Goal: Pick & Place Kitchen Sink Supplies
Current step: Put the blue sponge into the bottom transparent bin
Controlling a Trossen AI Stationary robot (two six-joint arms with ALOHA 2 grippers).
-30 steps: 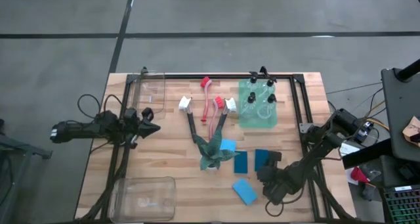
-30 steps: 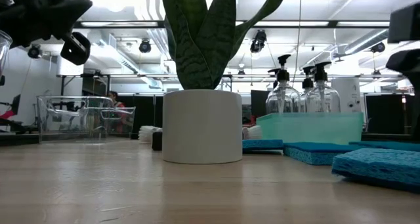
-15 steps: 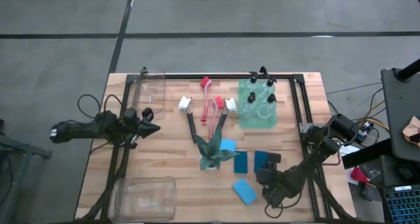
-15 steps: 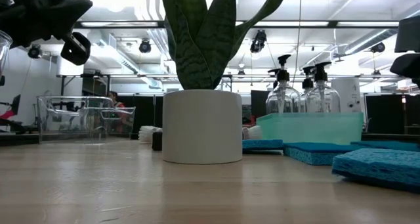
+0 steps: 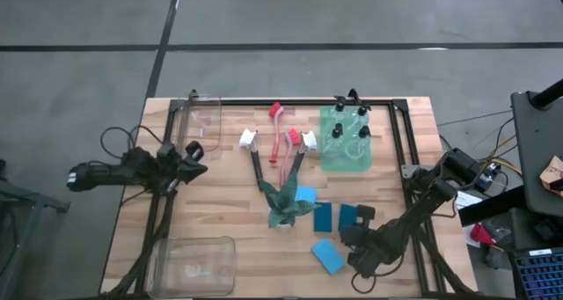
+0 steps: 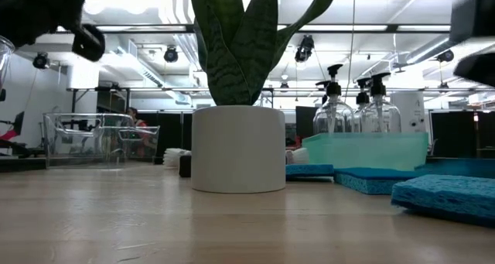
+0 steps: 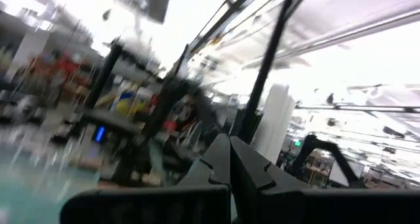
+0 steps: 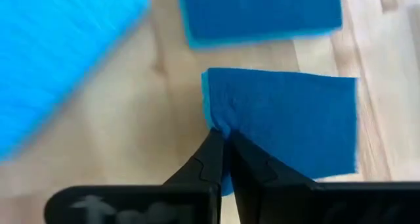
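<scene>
Several flat sponges lie on the table's near right: a light blue one [image 5: 305, 194], a teal one [image 5: 322, 216], a blue one [image 5: 327, 256], and a teal sponge [image 5: 348, 214] [image 8: 282, 119] under my right gripper [image 5: 354, 219] [image 8: 223, 142], which is shut on its edge. Dish brushes with white [image 5: 249, 142] and red [image 5: 275, 112] heads lie at the far middle. Black-capped bottles [image 5: 347, 124] stand in a pale green tray [image 5: 343, 155]. My left gripper [image 5: 197, 164] [image 7: 230, 159] is shut on nothing at the table's left, raised off the wood. My right gripper pinches one edge of the teal sponge, about midway along, between its two fingertips. The fingers come down at it from above and from the table's near right. The edge is drawn in where they meet. I cannot tell whether the sponge is off the table.
A green plant in a white pot [image 5: 286, 205] [image 6: 238, 148] stands mid-table, just left of the sponges. One clear bin [image 5: 204, 120] sits at the far left and another [image 5: 193, 263] at the near left. A dark frame [image 5: 400, 142] runs around the table.
My left gripper has risen a little and drawn slightly toward the table's left edge. My right gripper has edged a little toward the table's left, over the teal sponge.
</scene>
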